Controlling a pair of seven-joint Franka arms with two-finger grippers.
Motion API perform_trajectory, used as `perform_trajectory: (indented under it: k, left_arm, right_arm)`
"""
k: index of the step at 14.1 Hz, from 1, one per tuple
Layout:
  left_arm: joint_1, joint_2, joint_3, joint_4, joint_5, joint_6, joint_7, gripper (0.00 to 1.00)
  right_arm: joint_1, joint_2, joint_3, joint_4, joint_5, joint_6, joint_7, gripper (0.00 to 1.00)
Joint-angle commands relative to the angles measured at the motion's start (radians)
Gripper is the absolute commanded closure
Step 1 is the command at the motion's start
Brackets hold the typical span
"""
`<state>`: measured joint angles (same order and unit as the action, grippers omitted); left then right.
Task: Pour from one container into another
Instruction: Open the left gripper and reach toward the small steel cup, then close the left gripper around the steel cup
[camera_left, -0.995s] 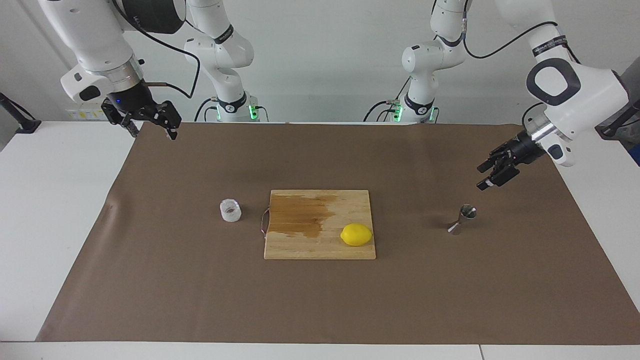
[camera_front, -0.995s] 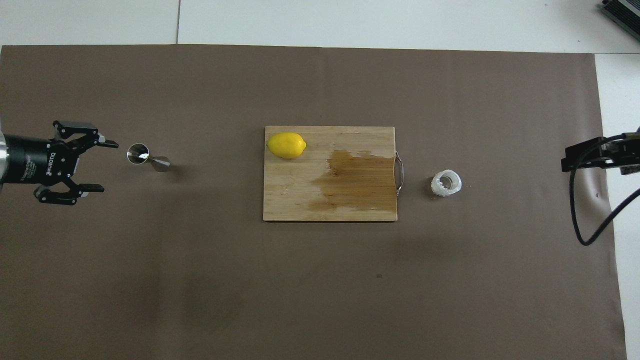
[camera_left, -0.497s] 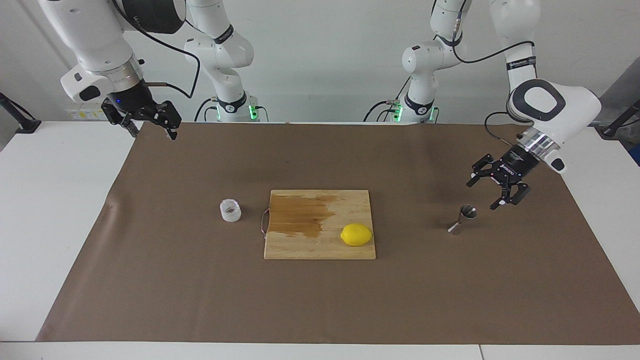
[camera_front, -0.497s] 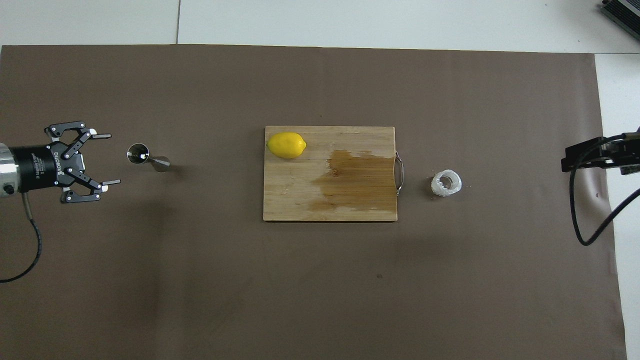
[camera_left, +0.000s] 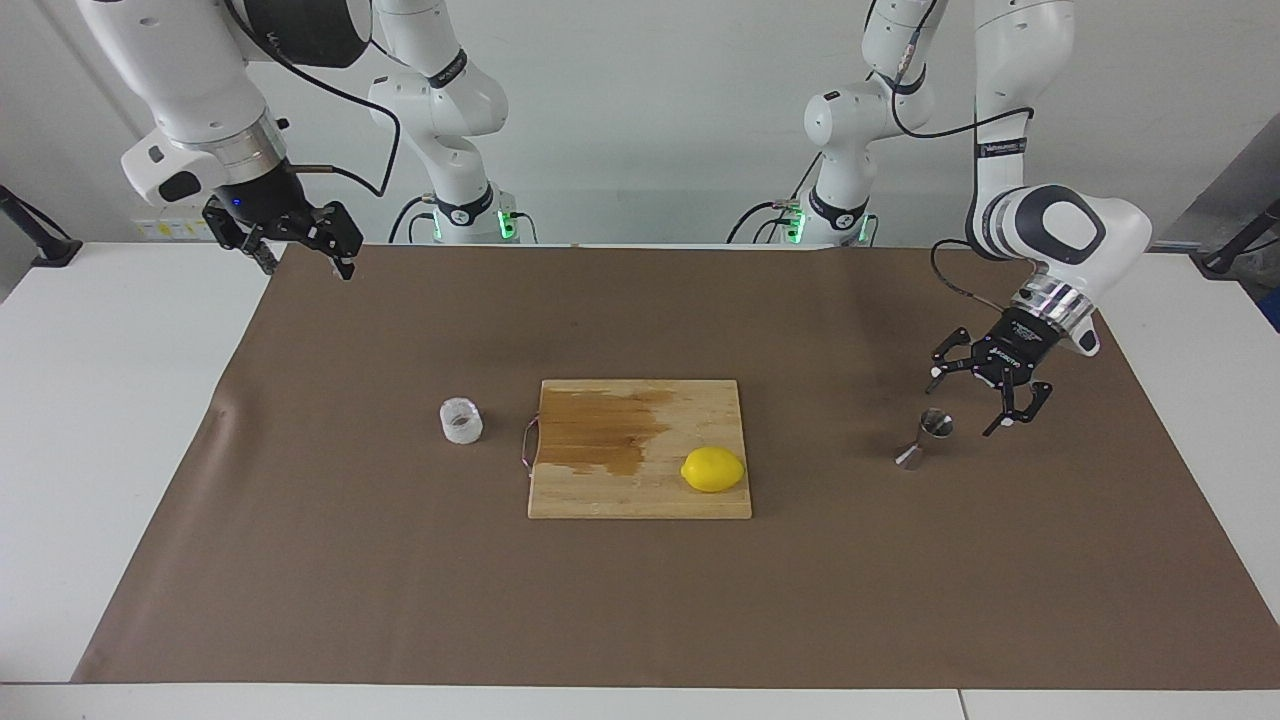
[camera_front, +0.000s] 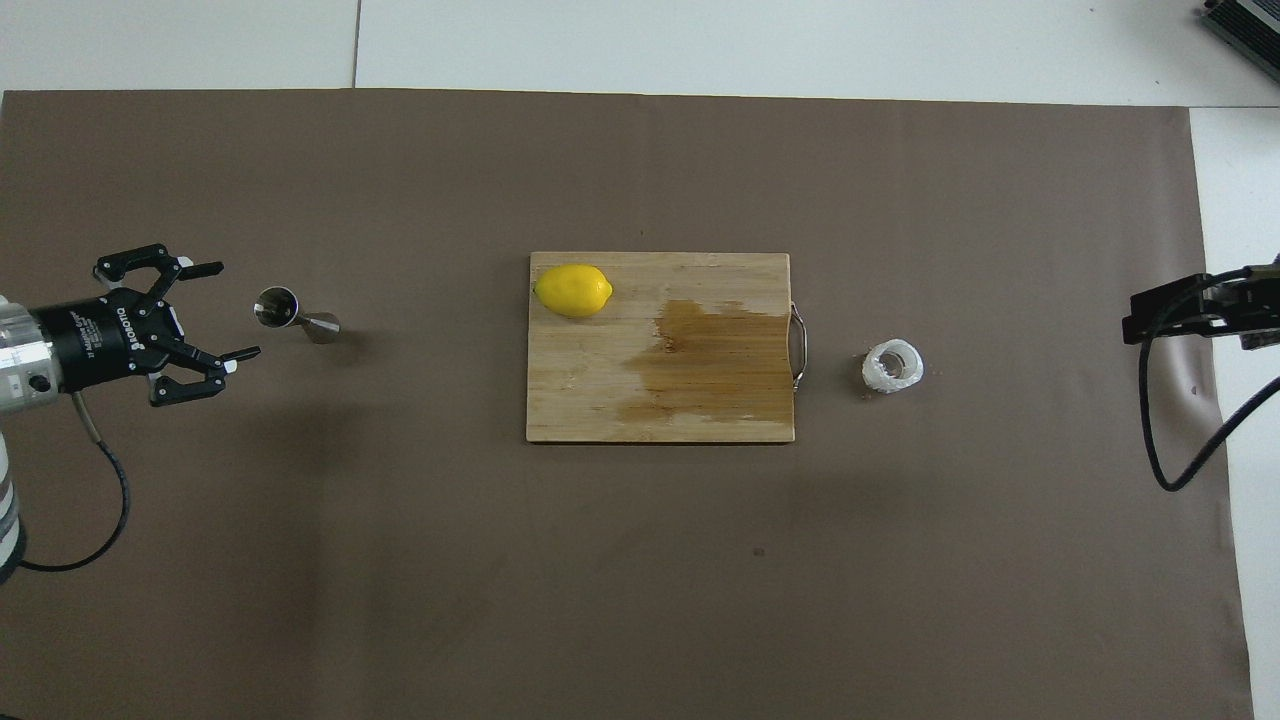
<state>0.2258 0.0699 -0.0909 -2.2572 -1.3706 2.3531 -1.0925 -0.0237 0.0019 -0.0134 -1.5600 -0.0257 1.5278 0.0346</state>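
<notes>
Since the earlier frames the left gripper (camera_left: 976, 399) has come down and turned, and it now hangs low just beside the steel jigger (camera_left: 924, 439), on the side of the left arm's end of the worktop (camera_left: 120, 420). Its jaws are spread wide and they hold nothing; they do not touch the jigger. From overhead, the left gripper (camera_front: 222, 310) points toward the jigger (camera_front: 295, 313), with one fingertip on each side of the line to it.

The jigger stands on the brown paper (camera_left: 640, 600) toward the left arm's end, well apart from the wooden cutting board (camera_left: 640, 490). It looks tilted in both views, but I cannot tell if it is upright or leaning.

The glass cup (camera_left: 461, 420) stands upright on the paper just beside the board's metal handle (camera_left: 527, 446), toward the right arm's end. From overhead its mouth (camera_front: 893, 365) is open upward.

On the board lies a yellow lemon (camera_left: 713, 469), at the corner farther from the robots and toward the left arm's end. A dark wet stain (camera_left: 600, 430) covers the part of the board near the handle.

The right gripper (camera_left: 300, 245) has not moved. It waits high over the middle of the paper's side edge at the right arm's end, with its jaws spread and empty.
</notes>
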Motion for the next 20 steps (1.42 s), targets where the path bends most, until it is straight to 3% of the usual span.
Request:
perform_trajectory:
  k: [1,20]
  left_arm:
    - [-0.037,-0.010,0.002,-0.027,-0.064,0.046,-0.020,0.00]
    - [-0.051,0.011,0.002,-0.032,-0.094,0.080,-0.010,0.01]
  right_arm:
    - [-0.012,-0.017,0.006,-0.017,0.013,-0.011,0.001,0.00]
    - [-0.012,-0.019,0.007,-0.017,0.012,-0.011,0.001,0.00]
